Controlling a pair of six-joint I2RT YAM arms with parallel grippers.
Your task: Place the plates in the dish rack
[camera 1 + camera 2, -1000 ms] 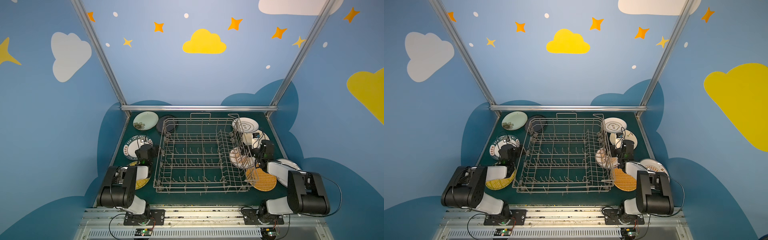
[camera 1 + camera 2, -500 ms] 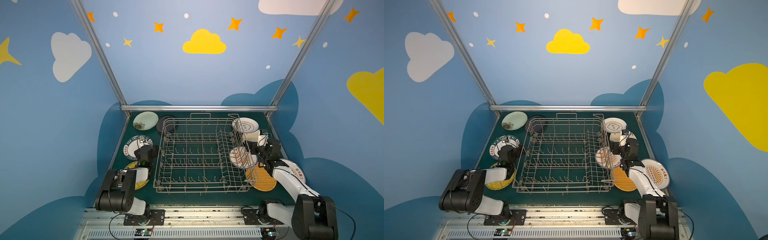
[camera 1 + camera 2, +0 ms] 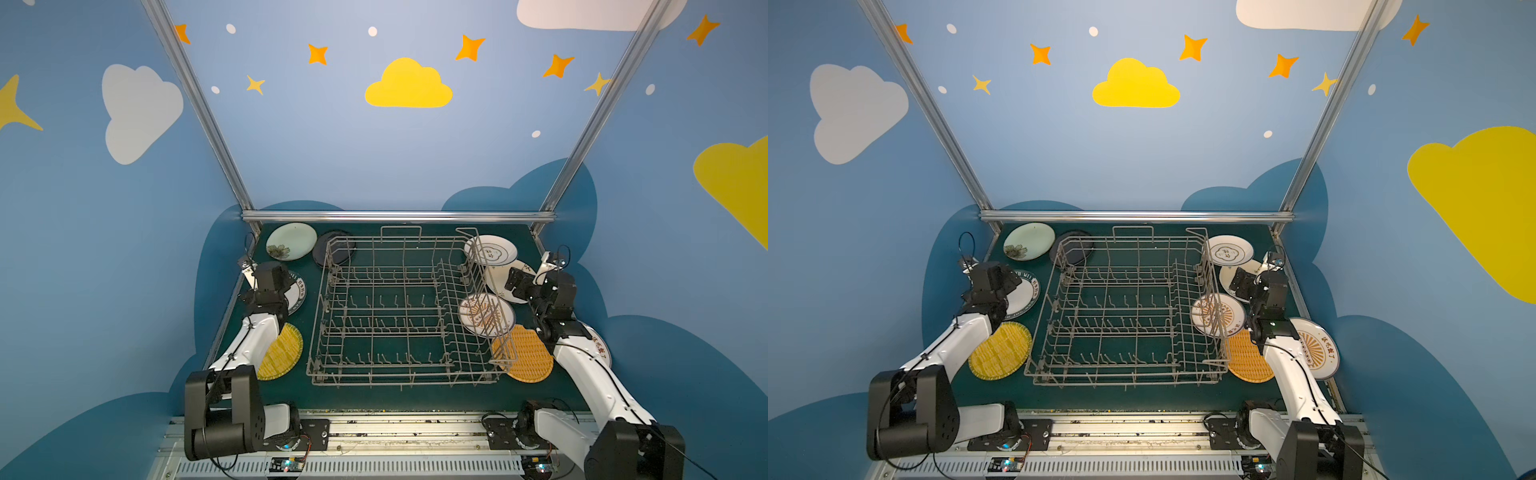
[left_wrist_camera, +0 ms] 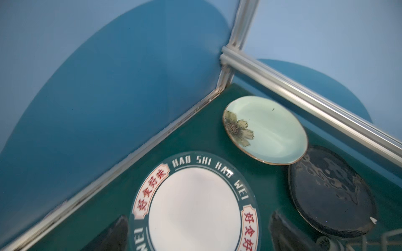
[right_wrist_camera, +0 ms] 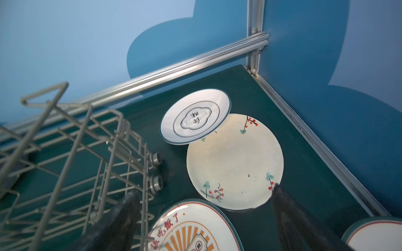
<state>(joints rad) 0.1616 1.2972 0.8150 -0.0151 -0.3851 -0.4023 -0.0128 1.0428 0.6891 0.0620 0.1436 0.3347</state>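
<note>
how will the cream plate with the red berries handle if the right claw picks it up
Probably rigid and breakable: the cream berry plate looks like glazed ceramic. Its smooth face may slip in a pinch. The white plate overlaps its rim, so lifting it could disturb that one.

**White left arm (image 3: 253, 345) and white right arm (image 3: 590, 374), both with black joints**

Each arm is a smooth white tube with a big black boxy joint (image 3: 220, 409) near the bottom. A thin black cable (image 3: 611, 376) runs along it. Each stands on a flat black plate (image 3: 313, 432) with small screws, on a long silver rail (image 3: 395, 430). The left gripper (image 4: 199, 215) and right gripper (image 5: 204, 189) have dark pointed fingers.
</note>
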